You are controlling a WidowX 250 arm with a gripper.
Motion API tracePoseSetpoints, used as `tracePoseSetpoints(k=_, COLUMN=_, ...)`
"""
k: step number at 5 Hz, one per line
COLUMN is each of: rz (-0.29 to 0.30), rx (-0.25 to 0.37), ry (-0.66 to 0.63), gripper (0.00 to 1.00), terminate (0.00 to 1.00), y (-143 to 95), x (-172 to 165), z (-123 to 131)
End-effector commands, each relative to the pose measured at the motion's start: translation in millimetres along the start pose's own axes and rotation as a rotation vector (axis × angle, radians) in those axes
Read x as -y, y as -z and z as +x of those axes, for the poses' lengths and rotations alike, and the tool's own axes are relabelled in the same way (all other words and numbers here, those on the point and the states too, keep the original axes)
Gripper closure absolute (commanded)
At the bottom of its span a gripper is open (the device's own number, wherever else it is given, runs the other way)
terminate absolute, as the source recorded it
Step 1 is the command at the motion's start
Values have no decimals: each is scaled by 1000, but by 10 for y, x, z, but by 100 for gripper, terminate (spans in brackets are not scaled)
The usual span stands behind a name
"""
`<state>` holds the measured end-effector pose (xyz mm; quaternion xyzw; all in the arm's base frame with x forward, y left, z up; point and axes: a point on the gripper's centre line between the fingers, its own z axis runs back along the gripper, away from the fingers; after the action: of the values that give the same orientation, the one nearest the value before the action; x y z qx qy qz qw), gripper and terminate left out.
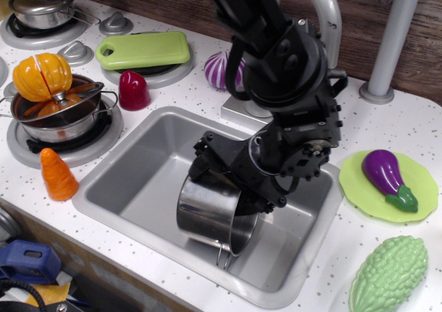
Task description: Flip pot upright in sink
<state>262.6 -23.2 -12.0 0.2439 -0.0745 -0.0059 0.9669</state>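
Since I'm driving this from my desk, I'm just going off the one camera. Going left to right: the orange carrot toy (57, 175) is sitting on the counter just left of the sink (128, 161), well clear of things. Then the pot (209, 212) is lying tilted in the sink, toward the front middle, its shiny wall facing me and a wire loop handle (222, 255) poking down at the front. The gripper (231, 181) is pressing in on the pot's upper rim, and its jaws look to be straddling the wall there, but I honestly can't tell if it's clamping or loose, since the wrist is covering that spot. Off to the right, the eggplant (388, 178) is resting on its green plate (359, 188).

I'm guessing the pot is light, stiff and slick, so it'll want to skate on the basin floor. I'm thinking the rim edge is the place to pinch, not the round wall.
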Motion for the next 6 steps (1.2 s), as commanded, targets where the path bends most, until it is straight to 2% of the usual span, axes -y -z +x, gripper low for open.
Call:
tracePoseSetpoints(k=1, rz=-140, rx=1, ry=6, gripper=100, terminate=0, y=32, x=-124, z=74)
tracePoseSetpoints(k=3, rz=-211, rx=-14, ry=54, gripper=100, terminate=0, y=42, x=-380, z=156)
tracePoseSetpoints(k=5, rz=-340, rx=10, ry=128, gripper=100, terminate=0, y=146, x=-550, z=166)
tracePoseSetpoints(k=6, rz=-322, rx=50, ry=190, gripper=100, terminate=0, y=184, x=-606, z=211)
